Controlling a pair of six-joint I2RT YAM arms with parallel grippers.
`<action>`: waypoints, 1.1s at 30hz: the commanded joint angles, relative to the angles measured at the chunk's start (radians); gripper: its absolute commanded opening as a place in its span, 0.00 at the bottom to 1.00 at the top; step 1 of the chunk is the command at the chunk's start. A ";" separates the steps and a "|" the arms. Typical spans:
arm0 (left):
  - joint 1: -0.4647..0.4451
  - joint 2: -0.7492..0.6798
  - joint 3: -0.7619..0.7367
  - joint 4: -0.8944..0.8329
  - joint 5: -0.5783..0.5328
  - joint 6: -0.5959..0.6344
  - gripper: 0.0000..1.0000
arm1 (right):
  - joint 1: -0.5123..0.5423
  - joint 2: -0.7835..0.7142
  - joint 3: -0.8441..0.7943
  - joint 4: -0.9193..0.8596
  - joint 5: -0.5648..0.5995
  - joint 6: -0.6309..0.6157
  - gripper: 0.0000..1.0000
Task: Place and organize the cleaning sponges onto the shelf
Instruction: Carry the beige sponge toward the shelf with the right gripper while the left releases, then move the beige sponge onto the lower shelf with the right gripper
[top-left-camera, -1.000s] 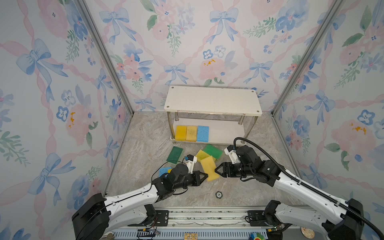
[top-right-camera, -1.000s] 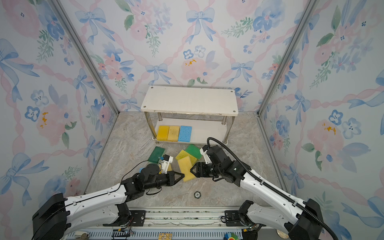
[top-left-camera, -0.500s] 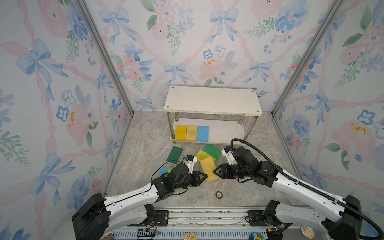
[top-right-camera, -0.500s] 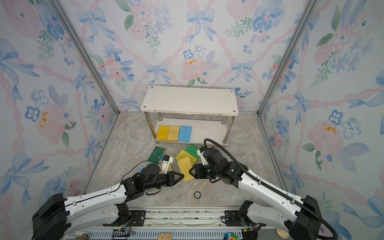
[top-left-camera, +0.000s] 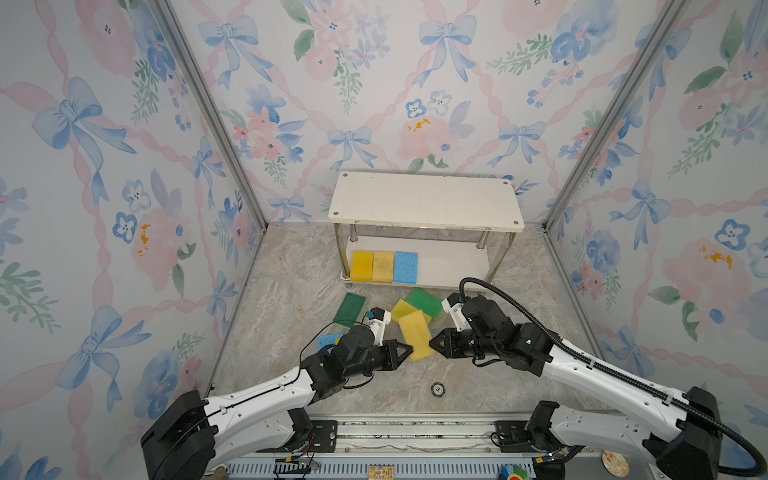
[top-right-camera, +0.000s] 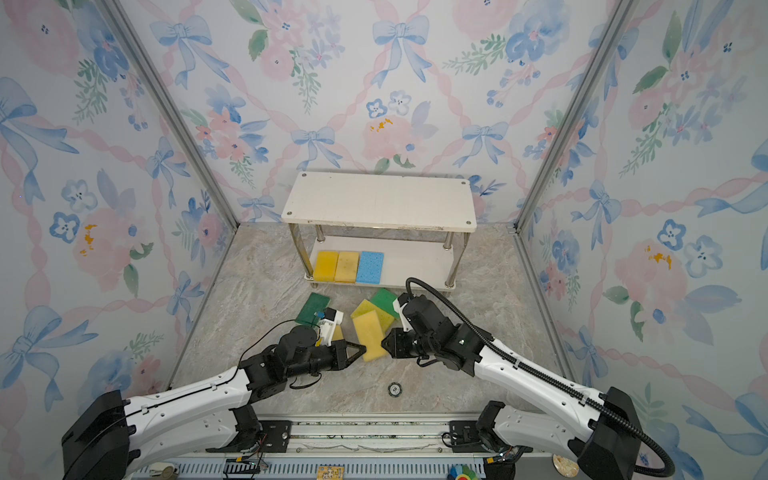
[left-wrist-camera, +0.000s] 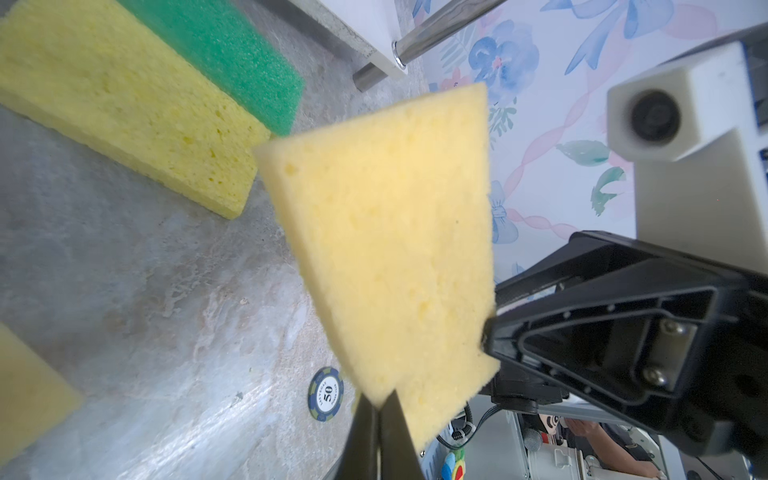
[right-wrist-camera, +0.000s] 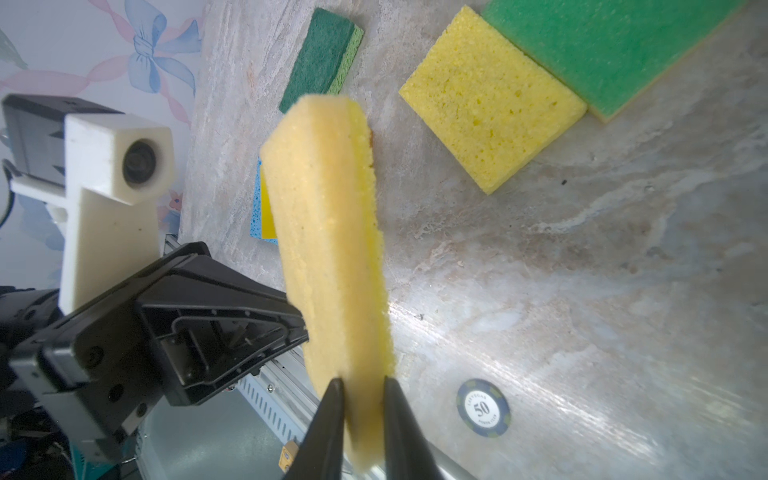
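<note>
A pale yellow sponge (top-left-camera: 417, 335) (top-right-camera: 371, 335) hangs above the floor between both arms. My left gripper (top-left-camera: 409, 352) (left-wrist-camera: 380, 401) is shut on its thin corner. My right gripper (top-left-camera: 432, 343) (right-wrist-camera: 362, 380) is shut on its opposite edge, one finger on each face. The shelf (top-left-camera: 426, 203) stands at the back; on its lower board lie a yellow sponge (top-left-camera: 361, 266), a tan sponge (top-left-camera: 383, 267) and a blue sponge (top-left-camera: 405, 267). On the floor lie a dark green scourer (top-left-camera: 350, 309), a yellow sponge (top-left-camera: 401, 309), a green sponge (top-left-camera: 424, 302) and a blue sponge (top-left-camera: 328, 341), partly hidden by the left arm.
A small round poker chip (top-left-camera: 436, 389) (right-wrist-camera: 483, 408) lies on the marble floor near the front. Floral walls close in the left, right and back sides. The shelf's chrome legs (top-left-camera: 500, 259) stand just behind the right arm.
My right gripper has shifted slightly left and shut on the yellow sponge's edge. The left gripper has kept its hold and barely moved.
</note>
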 joint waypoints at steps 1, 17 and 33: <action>0.006 -0.006 0.019 0.002 0.002 0.018 0.00 | 0.021 0.016 0.011 0.007 0.015 0.002 0.12; 0.085 -0.131 0.025 -0.089 0.003 0.028 0.63 | -0.059 -0.031 -0.013 0.040 0.104 0.068 0.00; 0.327 -0.524 -0.078 -0.291 0.030 0.004 0.79 | -0.349 0.056 0.024 0.203 0.188 -0.063 0.00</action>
